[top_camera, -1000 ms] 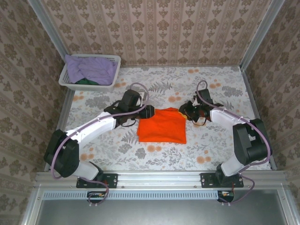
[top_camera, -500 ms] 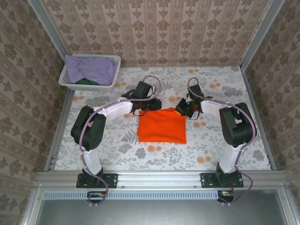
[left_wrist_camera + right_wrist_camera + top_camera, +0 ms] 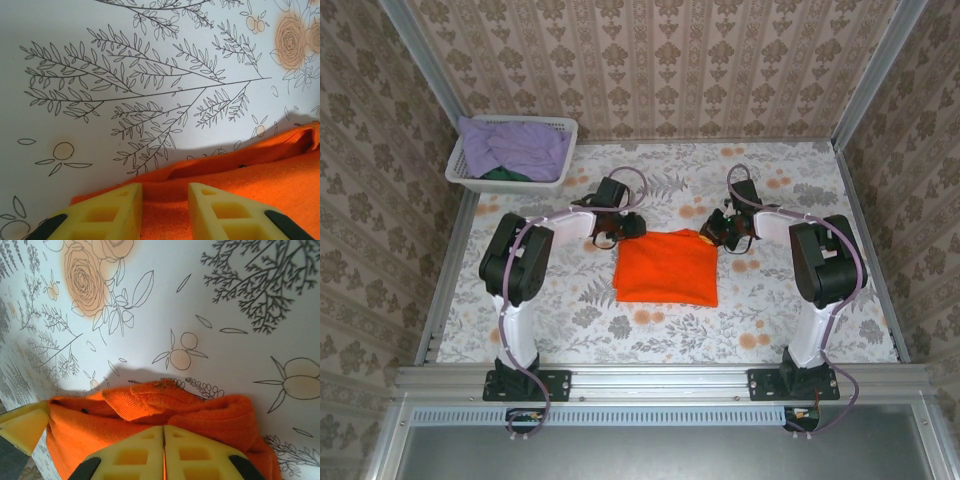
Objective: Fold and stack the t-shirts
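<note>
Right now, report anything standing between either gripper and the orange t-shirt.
Nothing visible does. The left gripper has its fingers straddling the far left edge of the folded orange t-shirt. The right gripper, jaws closed, is right against the cloth at the shirt's far right corner.

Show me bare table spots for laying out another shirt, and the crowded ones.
Free: table between orange t-shirt and right arm; near strip before the arm bases. Crowded: the shirt's far edge, where left gripper and right gripper sit; basket corner.
</note>
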